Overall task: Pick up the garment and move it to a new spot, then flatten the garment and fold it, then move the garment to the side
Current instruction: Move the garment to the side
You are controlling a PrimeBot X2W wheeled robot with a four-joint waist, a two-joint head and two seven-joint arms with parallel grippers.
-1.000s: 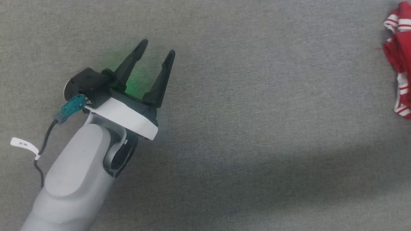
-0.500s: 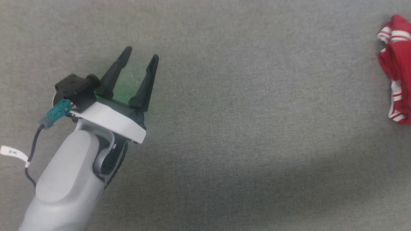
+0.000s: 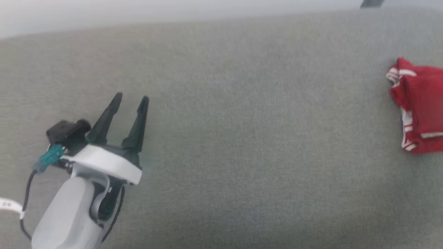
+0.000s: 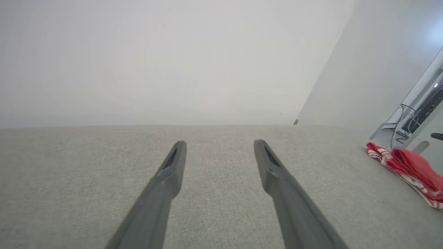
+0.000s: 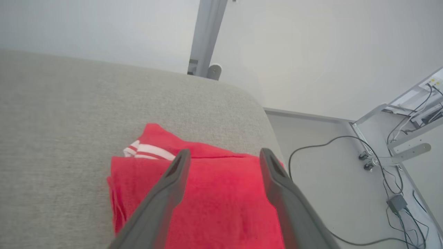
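Observation:
The garment (image 3: 420, 110), a red shirt with red-and-white striped trim, lies folded at the right edge of the grey cloth table (image 3: 242, 138). In the left wrist view the garment (image 4: 408, 167) sits far off to the right. My left gripper (image 3: 129, 100) hovers open over bare cloth at the lower left, nothing between its fingers (image 4: 173, 166). My right gripper (image 5: 223, 155) hangs open just above the garment (image 5: 221, 200), its two fingers spread over the red cloth without gripping it.
The table's rounded far right corner (image 5: 252, 100) lies just beyond the garment. Past it are a grey floor with cables (image 5: 346, 145) and a metal post (image 5: 206, 34). A pale wall (image 4: 173, 62) stands behind the table.
The head camera has tilted up, so the table's far edge now shows and the garment sits lower in view. The left gripper stays open.

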